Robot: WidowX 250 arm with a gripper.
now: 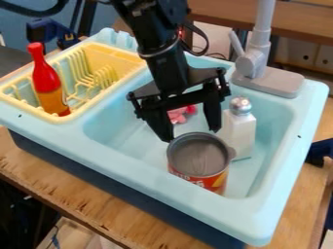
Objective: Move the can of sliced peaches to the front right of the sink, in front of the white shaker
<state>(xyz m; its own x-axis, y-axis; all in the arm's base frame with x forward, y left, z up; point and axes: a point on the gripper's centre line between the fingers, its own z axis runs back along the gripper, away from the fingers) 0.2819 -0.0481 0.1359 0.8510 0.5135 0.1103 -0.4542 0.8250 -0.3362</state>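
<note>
The black gripper [191, 133] hangs over the sink basin with its two fingers spread apart and nothing between them. Just below its fingertips an open can [200, 160] with a grey inside and a red and orange label stands in the basin. To the right of the can stands a white shaker [238, 128] with a silver top, close to the right finger. A pink and red object [180, 114] lies behind the gripper, partly hidden by it. In the yellow dish rack at the left, a red and orange bottle [47, 82] leans upright.
The light blue sink [116, 160] sits on a wooden table [71, 191]. Its yellow rack [123, 57] has upright prongs. A grey faucet [267, 80] rises at the back right corner. Blue clamps show at the right edge and upper left.
</note>
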